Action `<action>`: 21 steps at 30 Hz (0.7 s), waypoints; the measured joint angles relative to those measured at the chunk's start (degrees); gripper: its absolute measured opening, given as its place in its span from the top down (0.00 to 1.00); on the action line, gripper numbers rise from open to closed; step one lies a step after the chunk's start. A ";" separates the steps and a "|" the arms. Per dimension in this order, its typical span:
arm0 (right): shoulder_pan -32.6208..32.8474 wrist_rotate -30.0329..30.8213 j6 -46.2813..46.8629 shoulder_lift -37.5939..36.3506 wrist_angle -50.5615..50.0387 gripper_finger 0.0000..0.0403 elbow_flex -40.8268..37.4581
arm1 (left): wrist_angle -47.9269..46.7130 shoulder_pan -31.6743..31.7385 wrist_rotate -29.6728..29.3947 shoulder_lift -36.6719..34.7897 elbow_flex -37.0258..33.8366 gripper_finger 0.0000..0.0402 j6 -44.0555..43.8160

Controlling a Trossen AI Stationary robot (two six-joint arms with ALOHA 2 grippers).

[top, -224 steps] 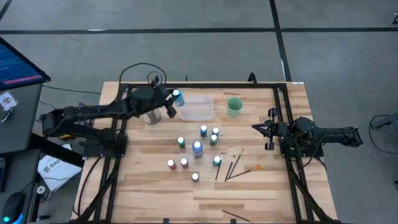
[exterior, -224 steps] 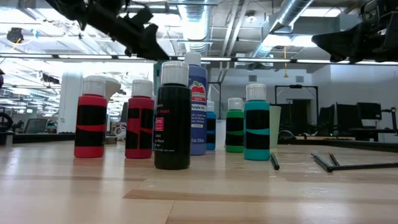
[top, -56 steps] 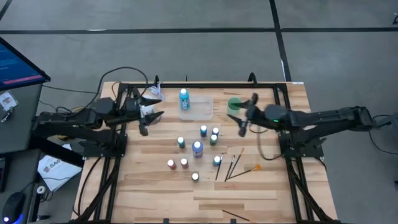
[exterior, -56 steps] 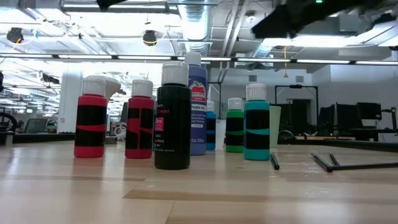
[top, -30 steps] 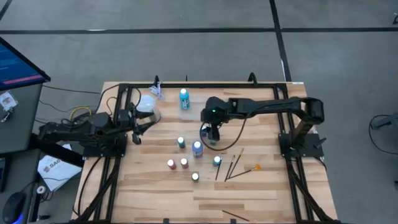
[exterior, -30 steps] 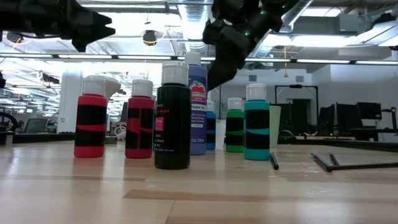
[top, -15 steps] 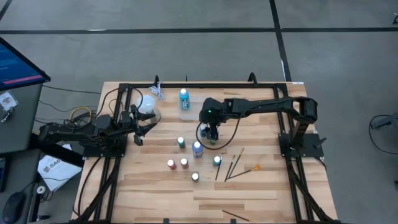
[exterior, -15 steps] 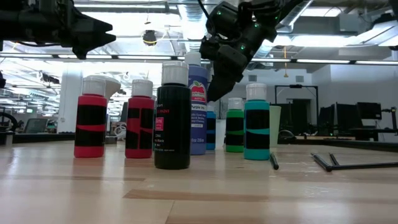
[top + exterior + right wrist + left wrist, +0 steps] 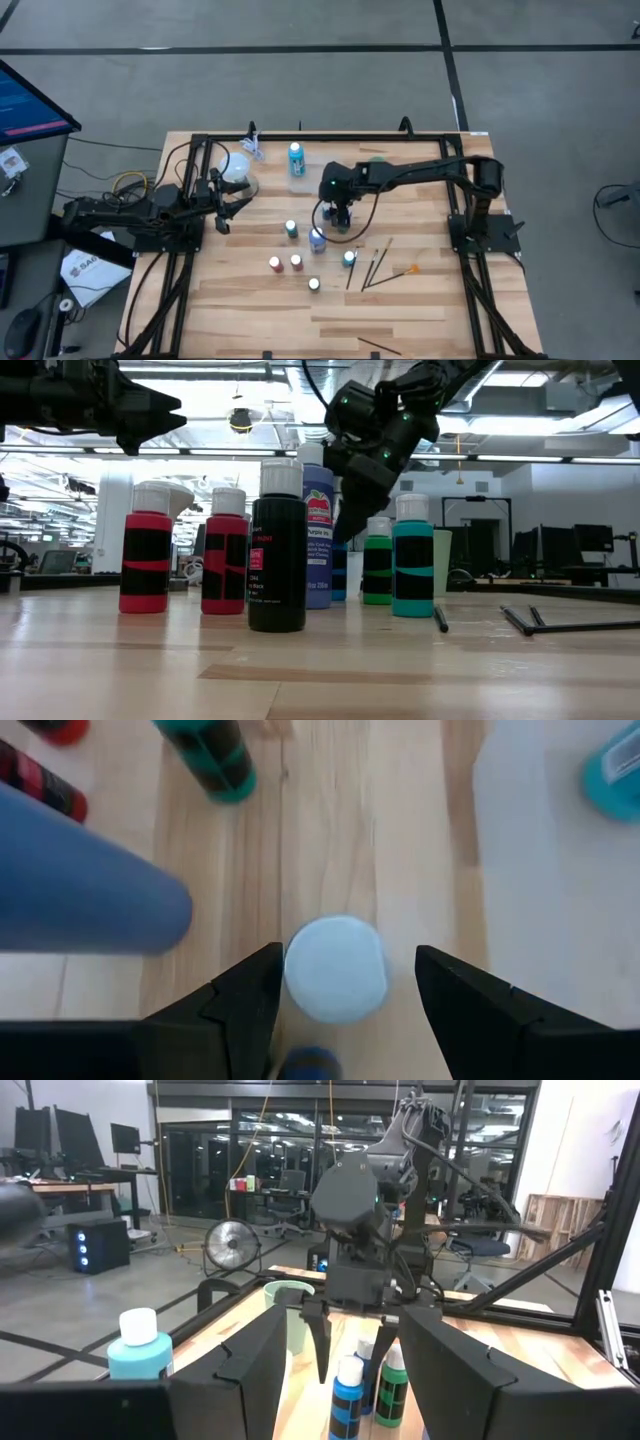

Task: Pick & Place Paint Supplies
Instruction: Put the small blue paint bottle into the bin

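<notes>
Right pincer (image 9: 340, 982) lower, astride white-capped bottle (image 9: 335, 968).

I'm working in what looks like a robotics lab set in an open industrial hall: the wooden table (image 9: 400, 300) sits on a bare grey concrete floor (image 9: 300, 90) marked with dark lines, with a monitor (image 9: 30, 105) glowing at its side. Across the table I see exposed ducts (image 9: 320, 390) and pipes under a ceiling with strip lights (image 9: 545, 458), and desks with screens (image 9: 575, 540) along the far wall. My left wrist camera shows glass partitions (image 9: 250, 1160), office chairs (image 9: 293, 1182), a floor fan (image 9: 228, 1245) and a wooden pallet (image 9: 548, 1215) leaning against the wall.
</notes>
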 joint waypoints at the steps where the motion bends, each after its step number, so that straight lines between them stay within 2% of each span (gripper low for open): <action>1: 0.00 0.00 0.00 0.00 -0.09 0.45 0.00 | -0.02 0.00 0.00 0.00 0.00 0.56 0.00; 15: 0.38 0.00 -0.31 -0.94 1.43 0.58 0.02 | 0.04 0.00 0.00 0.02 0.00 0.56 -0.40; 21: 0.74 -0.02 -0.49 -0.94 1.61 0.73 0.02 | 0.07 0.00 0.00 0.02 0.00 0.56 -0.40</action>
